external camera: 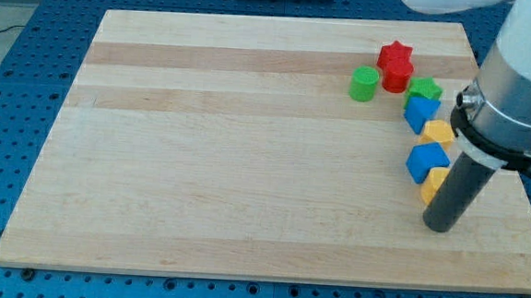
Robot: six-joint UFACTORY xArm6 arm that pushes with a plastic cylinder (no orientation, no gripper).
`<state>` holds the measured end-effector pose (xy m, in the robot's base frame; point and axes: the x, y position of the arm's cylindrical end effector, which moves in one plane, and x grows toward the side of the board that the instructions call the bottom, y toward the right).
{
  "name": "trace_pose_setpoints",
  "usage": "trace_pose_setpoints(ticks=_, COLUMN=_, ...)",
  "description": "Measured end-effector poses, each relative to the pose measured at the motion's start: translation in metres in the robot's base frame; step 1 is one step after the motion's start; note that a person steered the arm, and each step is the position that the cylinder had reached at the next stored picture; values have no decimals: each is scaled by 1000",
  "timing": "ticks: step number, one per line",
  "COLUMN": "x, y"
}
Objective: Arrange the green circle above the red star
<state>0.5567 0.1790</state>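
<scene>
The green circle (365, 83) lies near the board's top right, just left of the red blocks. The red star (395, 55) is up and right of it, touching a red round block (398, 77) below it. My tip (437, 226) rests on the board at the right side, well below the green circle and just below a yellow block (434, 184). The rod rises up and right into the arm's grey body.
A column of blocks runs down the right side: a green star (425, 89), a blue block (421, 112), a yellow block (438, 133), a blue block (426, 162). The wooden board (247, 148) lies on a blue perforated table.
</scene>
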Motion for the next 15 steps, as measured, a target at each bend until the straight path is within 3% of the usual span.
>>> trace_pose_setpoints(ticks=1, x=-17, y=-25)
trace_pose_setpoints(ticks=3, x=-112, y=-36)
trace_pose_setpoints(ticks=5, x=-180, y=-39)
trace_pose_setpoints(ticks=8, x=-271, y=-103)
trace_pose_setpoints(ticks=10, x=-250, y=-143)
trace_pose_setpoints(ticks=12, x=-302, y=-177)
trace_pose_setpoints(ticks=14, x=-309, y=-101)
trace_pose_setpoints(ticks=15, x=-311, y=-94)
